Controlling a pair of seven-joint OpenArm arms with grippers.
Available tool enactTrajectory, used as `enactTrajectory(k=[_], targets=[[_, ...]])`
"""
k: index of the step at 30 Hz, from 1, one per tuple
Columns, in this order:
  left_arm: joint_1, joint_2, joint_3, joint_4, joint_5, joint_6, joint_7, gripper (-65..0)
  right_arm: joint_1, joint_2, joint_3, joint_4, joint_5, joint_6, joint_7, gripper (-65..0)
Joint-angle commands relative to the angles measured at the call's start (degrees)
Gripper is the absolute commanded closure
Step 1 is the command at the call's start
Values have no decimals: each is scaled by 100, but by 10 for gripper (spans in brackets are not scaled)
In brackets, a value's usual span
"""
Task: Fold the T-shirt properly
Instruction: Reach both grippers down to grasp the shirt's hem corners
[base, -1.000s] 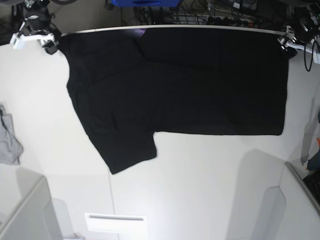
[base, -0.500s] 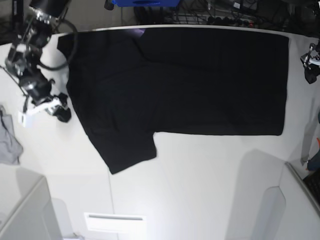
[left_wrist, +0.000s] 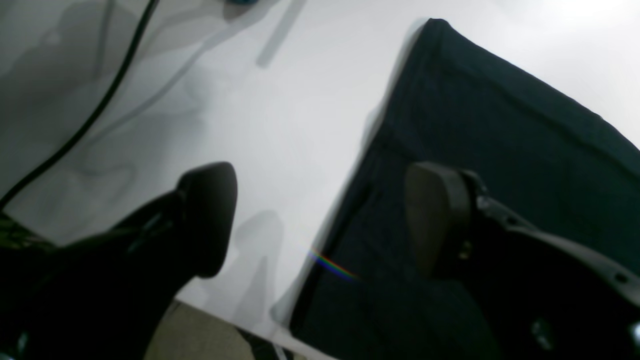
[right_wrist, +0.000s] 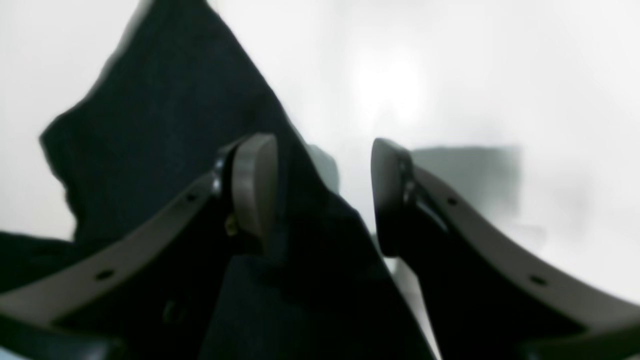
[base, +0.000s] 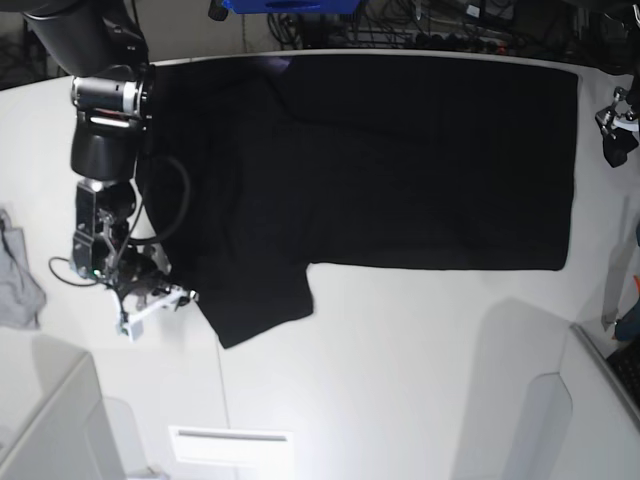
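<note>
Black T-shirt (base: 400, 160) lies flat on white desk (base: 400, 380). Right end effector (right_wrist: 322, 195) spread, straddling sleeve edge, prob. not gripping. Left end effector (left_wrist: 320, 220) spread wide over hem edge, holding nothing.

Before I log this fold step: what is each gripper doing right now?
Left gripper: open, holding nothing, straddling the T-shirt edge.
Right gripper: open, holding nothing, at the sleeve edge.
</note>
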Motion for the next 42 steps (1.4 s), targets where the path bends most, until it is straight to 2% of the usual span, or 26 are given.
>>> enactTrajectory(k=[1,4,12,13,15,17,20,22,25,27,34,37,42], targets=[[12,-107,-41,82,-59,-29,-103,-500,241,59,-146,-82,92,39,235,-288],[12,-107,-41,65,-59,-29,-103,-500,338,77,-497,-434,92,39,490,-287],[-15,-107,-41,56,-59,-29,-103,-500,320,50,-796,-478,92,30,525,-275],[-23,-107,-41,56,-59,-29,-103,-500,320,50,-814,-486,92,13,525,-258],[-111,-160,-41,47,-59,-29,-103,-500,320,68,-831,-486,92,13,525,-158],[-270,-283,100,12,81,-21,-103,-500,320,68,-805,-495,92,13,525,0],[-779,-529,768,-67,890,-12,-103,-502,320,68,-796,-495,92,4,525,0],[-1289,-538,1208,-278,1594,-12,-103,-502,320,68,-796,-478,92,4,516,0],[-2292,-546,1735,-1140,2605,-29,-103,-502,312,59,-796,-460,92,4,516,0],[-2854,-564,2043,-1816,2965,-29,-103,-502,312,59,-796,-460,92,4,516,0],[-4041,-599,2421,-3373,3079,-29,-217,-502,312,59,-822,-460,92,22,516,0],[-4270,-599,2474,-3671,3079,-29,-498,-502,312,59,-822,-460,92,30,516,0],[-4428,-678,3054,-4225,3079,-12,-903,-502,312,59,-831,-460,92,30,516,0]])
